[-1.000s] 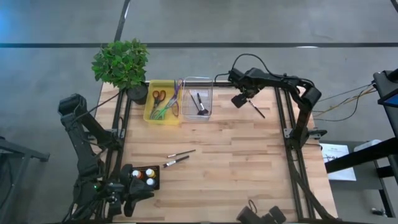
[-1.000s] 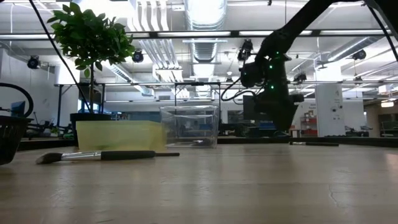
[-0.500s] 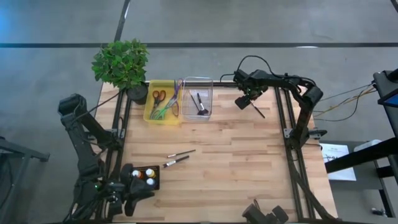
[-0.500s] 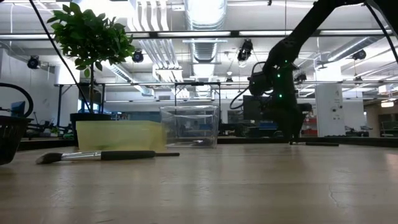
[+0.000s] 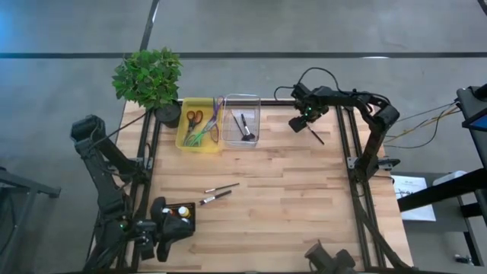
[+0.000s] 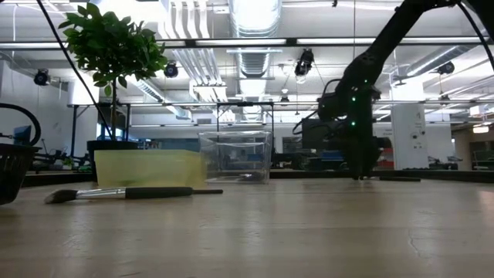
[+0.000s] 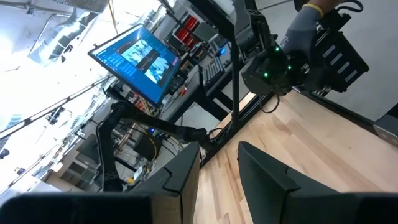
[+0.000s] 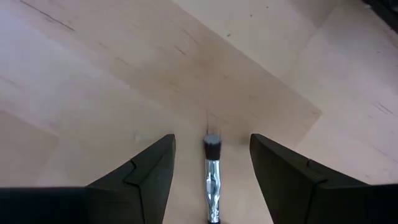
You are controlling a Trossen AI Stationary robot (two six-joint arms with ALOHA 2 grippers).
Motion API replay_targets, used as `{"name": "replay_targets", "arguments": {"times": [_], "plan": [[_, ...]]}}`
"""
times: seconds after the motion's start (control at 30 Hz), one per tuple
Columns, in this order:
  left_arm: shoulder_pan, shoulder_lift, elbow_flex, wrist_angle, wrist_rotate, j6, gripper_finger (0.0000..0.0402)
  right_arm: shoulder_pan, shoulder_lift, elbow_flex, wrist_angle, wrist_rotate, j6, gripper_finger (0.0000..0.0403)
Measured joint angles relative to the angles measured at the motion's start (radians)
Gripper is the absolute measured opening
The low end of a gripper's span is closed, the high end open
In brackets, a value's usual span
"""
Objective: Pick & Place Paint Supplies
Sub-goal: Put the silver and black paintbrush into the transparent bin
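A thin dark paintbrush (image 5: 314,135) lies flat on the table near the far right corner. My right gripper (image 5: 304,122) points down just above it and is open. One finger stands on each side of the brush's silver ferrule (image 8: 212,174), touching nothing. In the low view my right gripper (image 6: 360,171) hangs close over the tabletop. Two more brushes (image 5: 218,193) lie mid-table. Paint bottles (image 5: 183,212) stand in a black tray at the near left corner. My left gripper (image 7: 219,155) waits there, level and open, beside the tray.
At the far edge, a yellow bin (image 5: 199,125) holds scissors and a clear bin (image 5: 242,129) holds dark brushes. A potted plant (image 5: 149,78) stands at the far left corner. A dark device (image 5: 329,261) sits at the near edge. A fan-headed brush (image 6: 123,193) lies in front of the low camera.
My right gripper has sunk toward the table and shifted toward the right edge, coming over the dark brush at the far right. Its fingers have stayed open. The brush has not moved.
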Motion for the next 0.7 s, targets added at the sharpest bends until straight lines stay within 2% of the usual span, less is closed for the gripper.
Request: {"name": "replay_targets", "arguments": {"times": [0.17,0.27,0.37,0.6,0.7], "plan": [[0.007,0.0,0.0,-0.002,0.014,-0.004,0.0116,-0.012,-0.01,-0.017,0.014,-0.043,-0.001,0.0208],[0.007,0.0,0.0,-0.003,0.014,-0.004,0.0116,-0.012,-0.015,-0.03,0.019,-0.043,0.002,0.0192],[0.007,0.0,0.0,-0.005,0.014,-0.004,0.0116,-0.012,-0.018,-0.045,0.029,-0.045,0.005,0.0151],[0.007,0.0,0.0,-0.005,0.015,-0.004,0.0116,-0.011,-0.018,-0.057,0.022,-0.04,0.02,0.0024],[0.007,0.0,0.0,-0.005,0.015,-0.005,0.0116,-0.011,-0.018,-0.058,0.022,-0.038,0.024,0.0016]]}}
